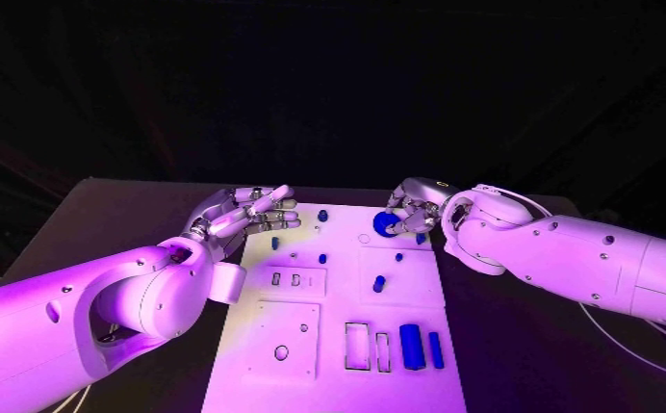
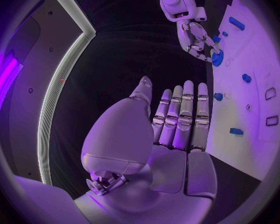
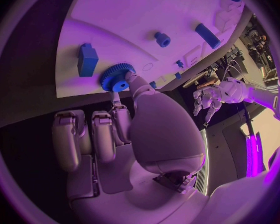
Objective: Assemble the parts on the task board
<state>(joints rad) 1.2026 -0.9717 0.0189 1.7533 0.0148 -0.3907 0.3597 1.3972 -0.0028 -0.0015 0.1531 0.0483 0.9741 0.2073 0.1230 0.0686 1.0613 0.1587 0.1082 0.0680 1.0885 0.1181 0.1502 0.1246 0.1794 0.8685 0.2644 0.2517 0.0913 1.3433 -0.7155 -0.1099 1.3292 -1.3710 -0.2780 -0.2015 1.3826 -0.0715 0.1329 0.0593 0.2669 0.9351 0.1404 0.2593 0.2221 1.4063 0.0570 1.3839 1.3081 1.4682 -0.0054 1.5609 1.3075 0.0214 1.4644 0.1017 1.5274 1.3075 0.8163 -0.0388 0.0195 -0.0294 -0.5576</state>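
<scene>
Right robot hand [image 3: 124, 134] pinches a blue gear [image 3: 117, 77], flat face up, over the task board [image 1: 333, 374]; left robot hand [image 1: 247, 213] hovers released.

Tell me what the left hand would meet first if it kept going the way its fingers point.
Probably nothing on the board. In its wrist view the left hand points along the board's far edge, fingers straight, towards the right hand holding the gear. That hand would likely come first, though depth is unclear.
</scene>
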